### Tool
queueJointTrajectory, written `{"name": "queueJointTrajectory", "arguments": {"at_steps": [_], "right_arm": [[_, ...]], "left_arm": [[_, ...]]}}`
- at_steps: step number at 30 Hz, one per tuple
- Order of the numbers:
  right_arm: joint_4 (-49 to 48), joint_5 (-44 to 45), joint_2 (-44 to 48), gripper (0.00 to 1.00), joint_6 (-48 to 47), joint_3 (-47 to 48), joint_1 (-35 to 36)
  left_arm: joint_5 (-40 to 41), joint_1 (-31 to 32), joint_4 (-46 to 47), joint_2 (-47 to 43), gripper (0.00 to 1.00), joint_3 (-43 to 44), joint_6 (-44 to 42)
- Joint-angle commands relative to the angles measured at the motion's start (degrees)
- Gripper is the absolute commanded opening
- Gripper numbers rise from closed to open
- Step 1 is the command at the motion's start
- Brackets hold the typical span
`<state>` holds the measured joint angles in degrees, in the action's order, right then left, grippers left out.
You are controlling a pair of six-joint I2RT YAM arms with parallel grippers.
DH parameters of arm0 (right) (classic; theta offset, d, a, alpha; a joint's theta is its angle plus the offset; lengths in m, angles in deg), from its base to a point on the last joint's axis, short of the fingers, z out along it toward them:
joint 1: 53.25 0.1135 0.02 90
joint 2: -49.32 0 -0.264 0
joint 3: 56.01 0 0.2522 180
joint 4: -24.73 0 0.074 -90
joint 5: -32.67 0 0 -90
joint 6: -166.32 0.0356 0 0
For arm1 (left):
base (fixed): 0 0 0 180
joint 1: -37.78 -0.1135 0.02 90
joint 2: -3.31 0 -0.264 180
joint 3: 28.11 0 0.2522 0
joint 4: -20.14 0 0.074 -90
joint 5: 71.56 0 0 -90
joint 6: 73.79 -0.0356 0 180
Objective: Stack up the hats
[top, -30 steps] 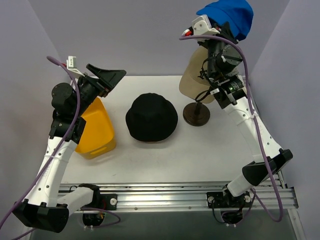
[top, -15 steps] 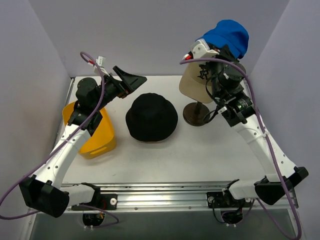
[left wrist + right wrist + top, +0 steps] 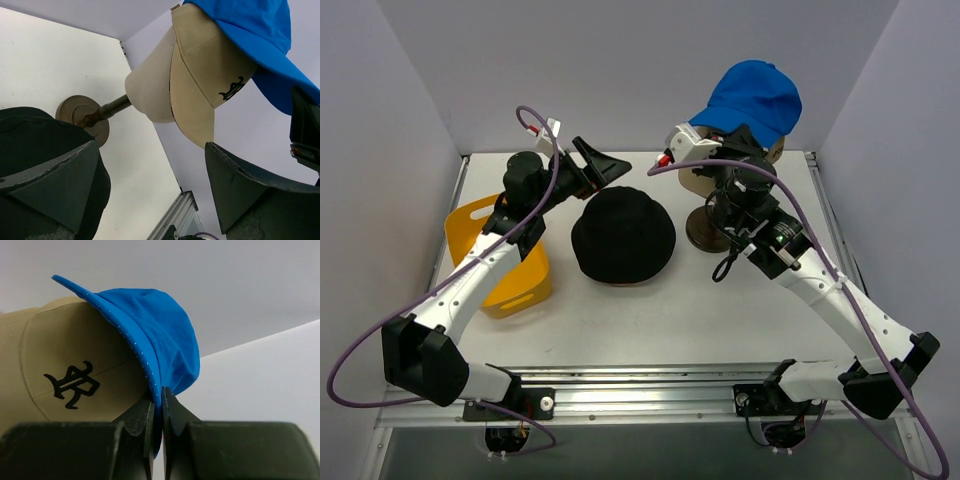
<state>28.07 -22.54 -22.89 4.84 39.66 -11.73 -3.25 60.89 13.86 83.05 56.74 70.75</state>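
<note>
The bright blue baseball cap (image 3: 752, 98) sits over the tan baseball cap (image 3: 697, 184) on the cream mannequin head. My right gripper (image 3: 744, 140) is shut on the blue cap's edge; the right wrist view shows the blue fabric (image 3: 150, 325) pinched between the jaws (image 3: 161, 401), with the tan cap and its dark logo (image 3: 65, 365) beside it. The black bucket hat (image 3: 623, 235) lies on the table's middle. My left gripper (image 3: 607, 165) is open and empty, high above the table. The dark red bucket hat is hidden.
A yellow plastic tray (image 3: 512, 262) lies at the left under my left arm. The wooden stand's round base (image 3: 708, 228) rests right of the black hat and also shows in the left wrist view (image 3: 80, 114). Purple walls close in on three sides.
My right gripper has brought the blue cap down and left over the tan cap. My left arm has swung right, from above the tray toward the black hat.
</note>
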Motion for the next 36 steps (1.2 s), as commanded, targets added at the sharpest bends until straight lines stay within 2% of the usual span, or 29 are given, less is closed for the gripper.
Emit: {"name": "queueJointTrajectory", "arguments": {"at_steps": [1, 13, 33, 36], "right_arm": [[-1.2, 6.8, -0.7, 0.00, -2.1, 0.3, 1.9], [0.2, 16.9, -0.7, 0.00, -3.8, -5.2, 8.7], [6.9, 16.0, 2.3, 0.00, 7.0, -11.8, 9.1], [7.9, 17.0, 2.9, 0.04, 8.4, -11.8, 9.2]], "left_arm": [[-1.2, 0.2, 4.5, -0.2, 0.95, 2.1, -1.5], [-0.9, 0.1, 4.6, 0.6, 0.95, 1.8, -1.8], [-0.7, 0.2, 4.5, 1.5, 0.95, 2.8, -1.3], [-0.5, 0.2, 3.9, 1.3, 0.95, 3.4, -1.6]]}}
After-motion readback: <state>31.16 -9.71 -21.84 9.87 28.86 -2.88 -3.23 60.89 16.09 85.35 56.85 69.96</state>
